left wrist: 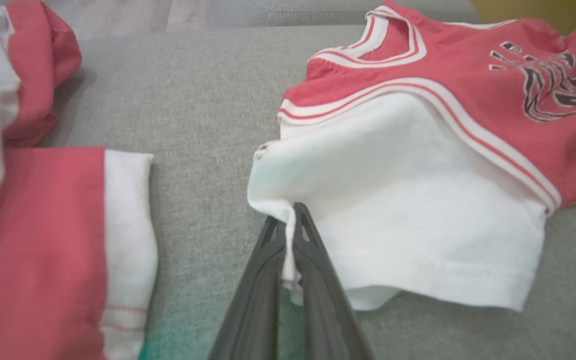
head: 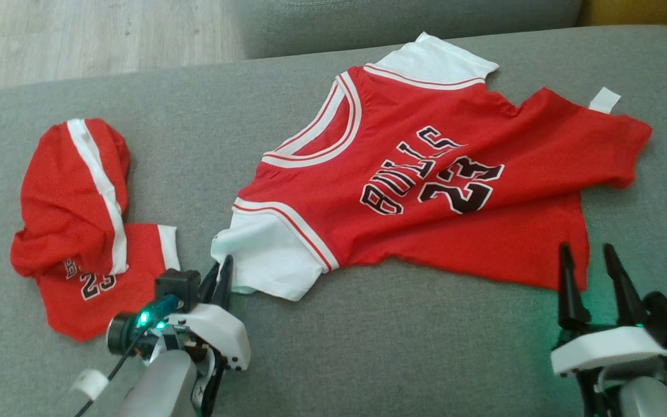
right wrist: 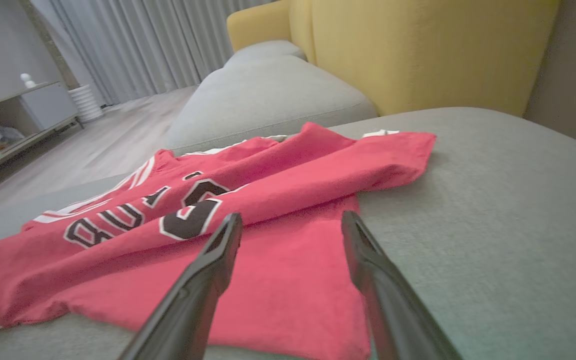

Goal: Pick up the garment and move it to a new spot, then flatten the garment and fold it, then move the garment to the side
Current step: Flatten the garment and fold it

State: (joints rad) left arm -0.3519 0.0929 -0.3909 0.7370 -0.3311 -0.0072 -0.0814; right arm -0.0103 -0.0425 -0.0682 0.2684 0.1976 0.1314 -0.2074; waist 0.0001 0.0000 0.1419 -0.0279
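The garment (head: 426,191) is a red jersey with white sleeves and black lettering, lying spread but creased on the grey sofa cushion (head: 403,347). My left gripper (head: 222,272) is shut on the edge of the near white sleeve (head: 264,255). In the left wrist view the two fingers (left wrist: 313,260) pinch a fold of that sleeve (left wrist: 408,200) between them. My right gripper (head: 585,252) stands open at the jersey's lower hem. In the right wrist view it (right wrist: 290,220) hovers over the red cloth (right wrist: 278,280) with nothing between its fingers.
Red shorts (head: 73,220) with a white stripe lie bunched to the left of the jersey, close to my left arm, with the shorts (left wrist: 33,240) beside the left fingers. A yellow armchair (right wrist: 418,50) stands behind the cushion. Wooden floor (head: 79,35) lies beyond the far edge.
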